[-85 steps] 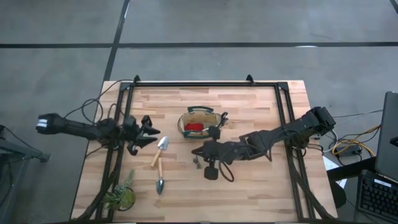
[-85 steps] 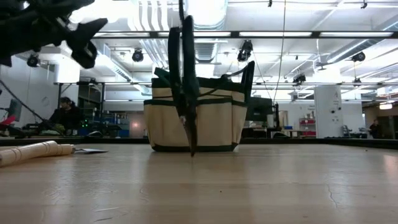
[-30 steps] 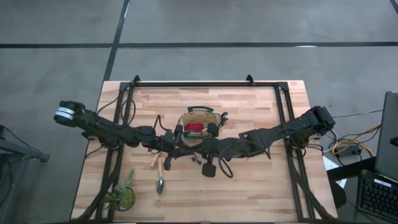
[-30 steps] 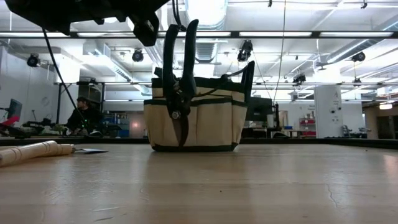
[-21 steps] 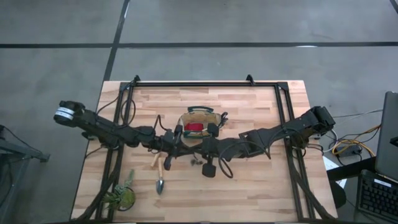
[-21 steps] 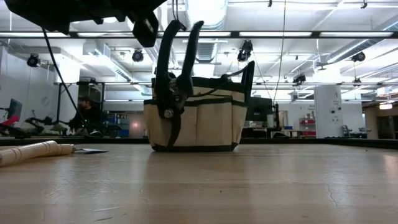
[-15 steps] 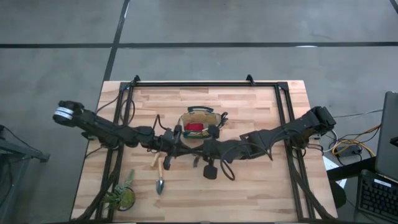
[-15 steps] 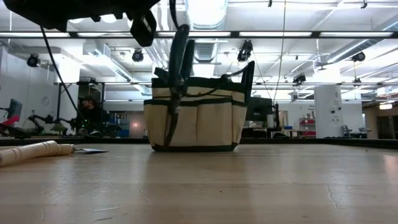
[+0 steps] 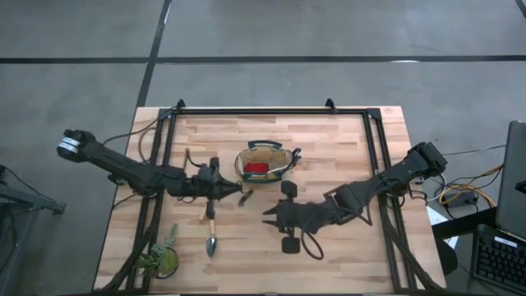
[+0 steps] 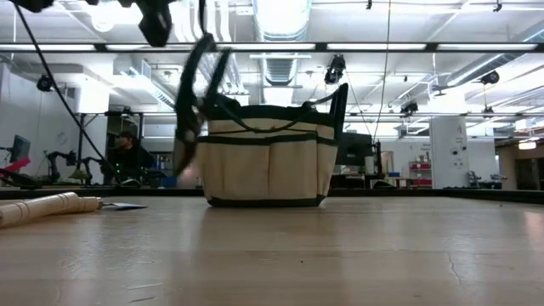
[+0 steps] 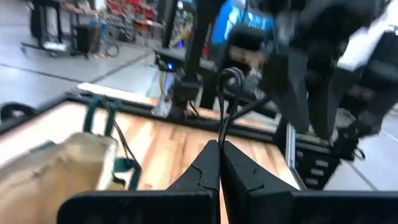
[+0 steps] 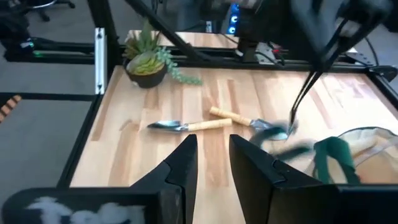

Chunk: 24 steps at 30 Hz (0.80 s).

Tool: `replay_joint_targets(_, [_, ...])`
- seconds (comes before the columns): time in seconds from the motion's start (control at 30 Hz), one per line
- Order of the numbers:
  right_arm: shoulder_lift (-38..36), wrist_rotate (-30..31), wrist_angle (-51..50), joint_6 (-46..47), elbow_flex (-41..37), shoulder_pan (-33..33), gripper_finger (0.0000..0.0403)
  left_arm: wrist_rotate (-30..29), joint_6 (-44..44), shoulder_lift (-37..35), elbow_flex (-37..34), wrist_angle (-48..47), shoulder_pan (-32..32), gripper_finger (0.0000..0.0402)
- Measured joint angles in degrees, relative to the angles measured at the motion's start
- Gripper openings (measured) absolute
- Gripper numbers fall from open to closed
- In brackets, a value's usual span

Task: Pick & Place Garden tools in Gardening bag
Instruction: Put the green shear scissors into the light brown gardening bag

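Observation:
The olive-tan gardening bag [image 9: 261,162] stands upright on the table's middle, with a small red item [image 9: 257,168] inside; it also shows in the low view [image 10: 268,166]. My left gripper [image 9: 236,195] is shut on the dark pruning shears [image 10: 189,110], which hang just left of the bag, blurred. My right gripper [image 9: 269,218] is open and empty, nearer the table's front than the bag. Two trowels with wooden handles [image 9: 209,212] [image 9: 211,243] lie flat on the table left of centre. My left gripper pinches a thin dark part of the shears [image 11: 222,124] between its shut fingertips, coming in about level from the table's left. The shears hang below it, handles up and blades down [image 10: 181,157], tilted and clear of the table. Which part it holds I cannot tell.
A green plant in a pot [image 9: 160,260] stands at the near left corner. A black frame [image 9: 263,111] runs along the table's far edge and down both sides. Bare wood lies right of the bag and along the near edge.
The shears have passed from beside my right gripper to hang from my left gripper, and have swung toward the table's left, tilting from in front of the bag to its left side. My left arm has drawn back leftward. My right gripper has moved toward the near edge.

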Motion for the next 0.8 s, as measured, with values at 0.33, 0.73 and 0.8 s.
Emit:
replay_joint_targets(0.33, [0.00,0.06,0.07,0.90,0.00,2.17,0.0079,-18.83,3.91,-11.47,-0.04,-10.54,-1.84,0.0003])
replay_joint_targets(0.73, [0.02,0.15,0.09,1.08,-0.13,2.28,0.0070,-26.62,15.45,-13.36,2.57,-7.38,-1.23,0.0003])
replay_joint_targets(0.8, [0.03,0.15,0.09,1.07,-0.14,2.28,0.0073,-26.59,16.73,-13.32,2.78,-5.93,-1.03,0.0004])
